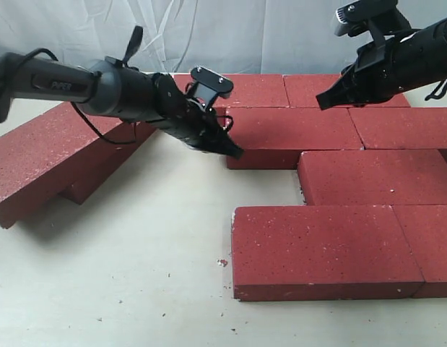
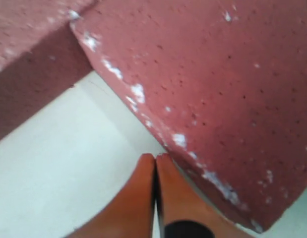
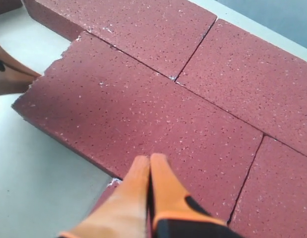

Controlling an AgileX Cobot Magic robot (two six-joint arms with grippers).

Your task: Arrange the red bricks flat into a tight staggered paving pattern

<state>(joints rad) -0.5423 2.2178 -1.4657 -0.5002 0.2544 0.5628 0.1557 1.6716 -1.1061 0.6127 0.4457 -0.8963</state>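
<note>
Several red bricks lie flat in staggered rows on the right: a back row (image 1: 248, 90), a second row (image 1: 295, 134), a third-row brick (image 1: 375, 177) and a front row (image 1: 324, 249). My left gripper (image 1: 236, 152) is shut, with its tips against the left end of the second-row brick. In the left wrist view the shut fingertips (image 2: 155, 157) meet that brick's chipped edge (image 2: 217, 89). My right gripper (image 1: 323, 103) is shut and empty, hovering over the back rows. The right wrist view has its tips (image 3: 150, 159) above the same brick (image 3: 143, 114).
At the left, one loose brick (image 1: 57, 155) lies tilted on top of another (image 1: 93, 184). Small red crumbs (image 1: 222, 262) dot the pale tabletop (image 1: 136, 275). A white cloth backdrop (image 1: 209, 29) hangs behind.
</note>
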